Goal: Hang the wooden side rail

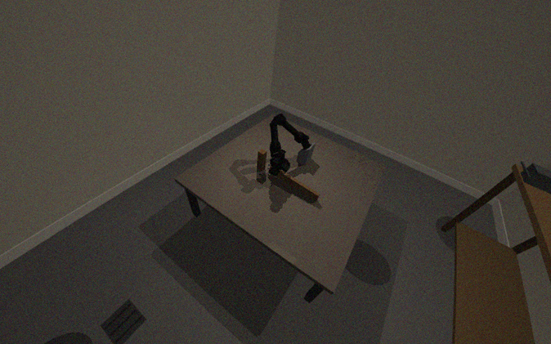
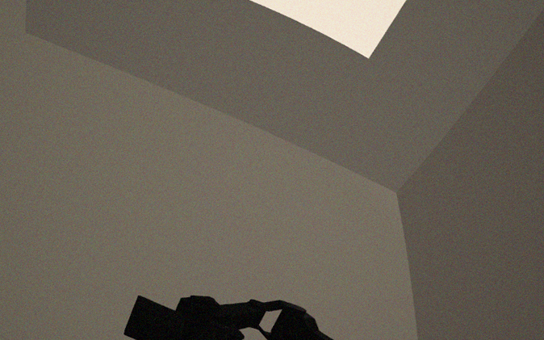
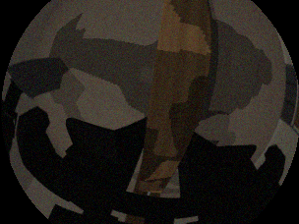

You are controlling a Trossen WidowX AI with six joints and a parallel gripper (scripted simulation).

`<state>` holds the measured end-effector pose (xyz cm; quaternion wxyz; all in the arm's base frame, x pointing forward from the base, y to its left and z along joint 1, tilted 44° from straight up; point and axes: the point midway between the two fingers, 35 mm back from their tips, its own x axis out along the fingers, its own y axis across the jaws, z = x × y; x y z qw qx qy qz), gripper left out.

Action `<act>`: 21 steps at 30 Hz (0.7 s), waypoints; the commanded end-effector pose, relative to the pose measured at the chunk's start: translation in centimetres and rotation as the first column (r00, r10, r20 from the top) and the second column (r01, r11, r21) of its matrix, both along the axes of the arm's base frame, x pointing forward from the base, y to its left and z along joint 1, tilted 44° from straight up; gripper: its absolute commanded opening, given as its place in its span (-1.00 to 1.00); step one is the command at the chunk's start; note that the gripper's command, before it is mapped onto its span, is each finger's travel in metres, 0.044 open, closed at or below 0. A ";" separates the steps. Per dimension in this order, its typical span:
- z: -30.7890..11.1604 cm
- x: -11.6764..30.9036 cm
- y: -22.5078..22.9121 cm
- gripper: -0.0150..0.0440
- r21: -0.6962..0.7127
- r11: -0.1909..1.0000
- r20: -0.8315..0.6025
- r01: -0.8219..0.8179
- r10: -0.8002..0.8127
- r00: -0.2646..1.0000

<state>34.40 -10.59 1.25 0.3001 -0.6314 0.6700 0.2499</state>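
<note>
The wooden side rail [image 1: 299, 187] [image 3: 182, 64] slants across the table, its far end low near the tabletop at the right. My gripper [image 1: 277, 172] [image 3: 170, 130] is shut on the rail near its post-side end, with one dark finger on each side of it. The headboard post [image 1: 261, 161] stands upright just left of the gripper. A narrow gap shows between the post and the dark gripper. The steel hooks, the slot and its pins are too dark and small to make out, so I cannot tell whether the hooks touch the pins.
The table [image 1: 325, 247] carries all of this. The arm [image 1: 289, 128] [image 2: 202, 324] arches above the gripper from a pale grey piece [image 1: 305, 155] at its base, right of the gripper. Wooden furniture [image 1: 486, 296] stands on the floor at the far right.
</note>
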 end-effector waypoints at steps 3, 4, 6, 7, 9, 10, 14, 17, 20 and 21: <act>0.5 0.2 0.0 -0.49 -0.001 1.000 0.010 -0.003 0.003 1.000; 0.5 0.2 0.0 -0.49 -0.001 1.000 0.010 -0.003 0.003 1.000; 0.5 0.2 -0.1 -0.49 -0.001 1.000 0.010 -0.003 0.003 1.000; 0.5 0.2 -0.1 -0.49 -0.001 1.000 0.010 -0.003 0.003 1.000; 0.5 0.2 -0.1 -0.49 -0.001 1.000 0.010 -0.003 0.003 1.000; 0.5 0.2 -0.1 -0.49 -0.001 1.000 0.010 -0.003 0.003 1.000; 0.5 0.2 -0.1 -0.49 -0.001 1.000 0.010 -0.003 0.003 1.000; 0.6 0.2 -0.2 -0.49 -0.001 1.000 0.010 -0.003 0.003 1.000; 0.6 0.2 -0.2 -0.49 -0.001 1.000 0.010 -0.003 0.003 1.000; 0.6 0.1 -0.2 -0.49 -0.001 1.000 0.010 -0.003 0.003 1.000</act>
